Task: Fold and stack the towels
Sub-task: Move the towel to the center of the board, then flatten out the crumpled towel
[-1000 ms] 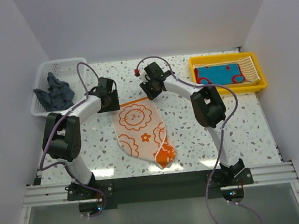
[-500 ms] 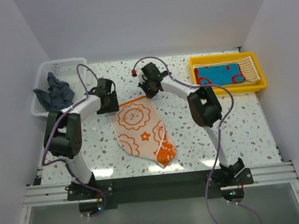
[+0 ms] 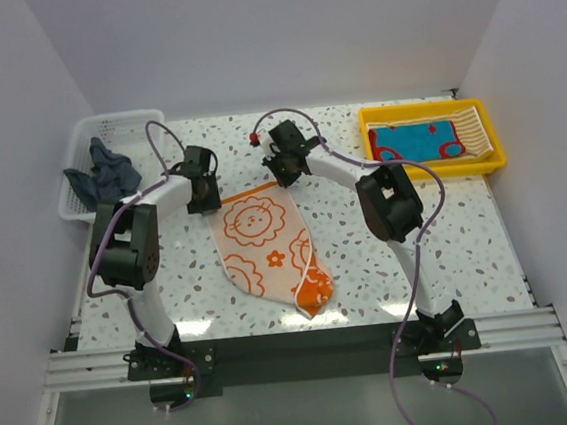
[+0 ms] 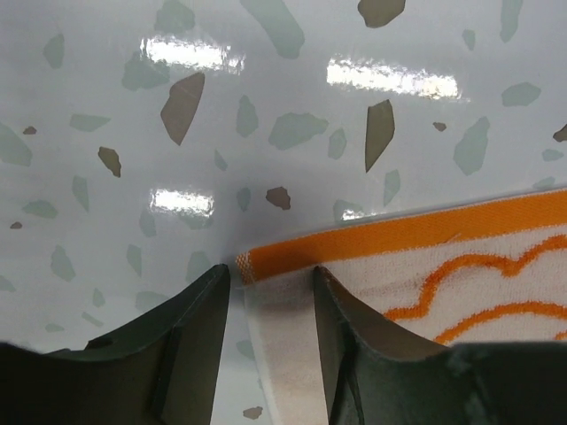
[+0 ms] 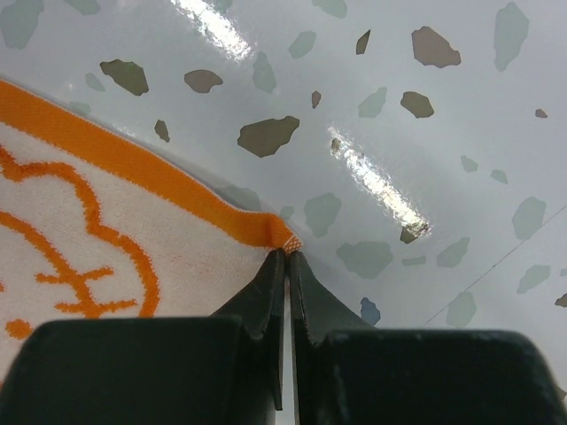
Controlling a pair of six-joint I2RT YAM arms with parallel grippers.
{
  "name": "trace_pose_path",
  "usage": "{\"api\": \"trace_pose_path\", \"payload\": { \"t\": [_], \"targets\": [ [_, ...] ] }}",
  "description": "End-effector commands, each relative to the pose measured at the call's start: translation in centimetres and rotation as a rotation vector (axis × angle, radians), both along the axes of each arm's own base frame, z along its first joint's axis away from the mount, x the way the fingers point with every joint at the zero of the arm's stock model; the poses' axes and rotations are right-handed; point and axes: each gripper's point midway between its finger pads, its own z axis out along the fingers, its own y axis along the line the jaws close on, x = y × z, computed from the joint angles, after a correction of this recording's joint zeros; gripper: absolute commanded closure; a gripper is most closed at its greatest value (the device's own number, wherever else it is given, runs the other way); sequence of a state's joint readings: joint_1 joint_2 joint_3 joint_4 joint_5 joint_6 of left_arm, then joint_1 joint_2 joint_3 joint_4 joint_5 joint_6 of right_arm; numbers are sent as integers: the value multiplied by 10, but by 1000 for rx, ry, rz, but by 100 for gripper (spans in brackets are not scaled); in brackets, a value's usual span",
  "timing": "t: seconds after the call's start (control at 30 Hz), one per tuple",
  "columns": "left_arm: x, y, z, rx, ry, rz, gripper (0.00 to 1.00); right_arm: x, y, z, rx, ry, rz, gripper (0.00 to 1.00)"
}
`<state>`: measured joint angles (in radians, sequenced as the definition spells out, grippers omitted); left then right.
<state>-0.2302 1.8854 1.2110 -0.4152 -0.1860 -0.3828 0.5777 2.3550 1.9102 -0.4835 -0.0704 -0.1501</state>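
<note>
Where right jaws pinch, towel (image 5: 106,230) corner part-hidden

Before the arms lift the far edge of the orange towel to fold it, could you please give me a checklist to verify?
1. Right gripper shut on the far-right corner of the orange towel: ok.
2. Left gripper closed on the far-left corner: not ok; its jaws stand apart with the corner between them.
3. Right pinch holds enough cloth: cannot tell; only the corner tip shows.
4. Towel lying flat: not ok; the near end is curled over.
5. Yellow tray and white basket apart from the towel: ok.
</note>
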Motion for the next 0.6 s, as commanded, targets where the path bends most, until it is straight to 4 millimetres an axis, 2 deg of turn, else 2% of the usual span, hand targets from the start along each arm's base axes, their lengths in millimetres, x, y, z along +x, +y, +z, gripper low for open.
{"api": "trace_pose_path", "payload": {
  "t": [0.0, 0.1, 0.13, 0.23, 0.3, 0.37, 0.47, 0.5, 0.57],
  "targets": [
    [16, -3, 1, -19, -35, 13, 53, -23, -13, -17, -62, 83, 14, 100],
    [10, 2, -11, 0, -6, 26, 63, -25, -16, -17, -66, 84, 10, 100],
    [5, 3, -17, 3, 11, 28, 74, -25, -16, -17, -66, 79, 9, 100],
    [-6, 0, -32, -10, 53, 24, 100, -26, -16, -12, -57, 72, 4, 100],
    [-6, 0, -31, -10, 52, 17, 100, -25, -14, -3, -40, 62, -2, 100],
    [1, -1, -19, -11, 27, -1, 100, -22, -13, 14, -23, 36, -10, 100],
    [24, -6, 36, -13, -97, -39, 100, -13, -10, 44, 7, -17, -35, 100],
    [34, -9, 58, -14, -143, -52, 100, -8, -9, 67, 31, -56, -44, 100],
    [44, -14, 90, -3, -210, -97, 100, -4, -10, 92, 52, -101, -65, 100]
  ]
}}
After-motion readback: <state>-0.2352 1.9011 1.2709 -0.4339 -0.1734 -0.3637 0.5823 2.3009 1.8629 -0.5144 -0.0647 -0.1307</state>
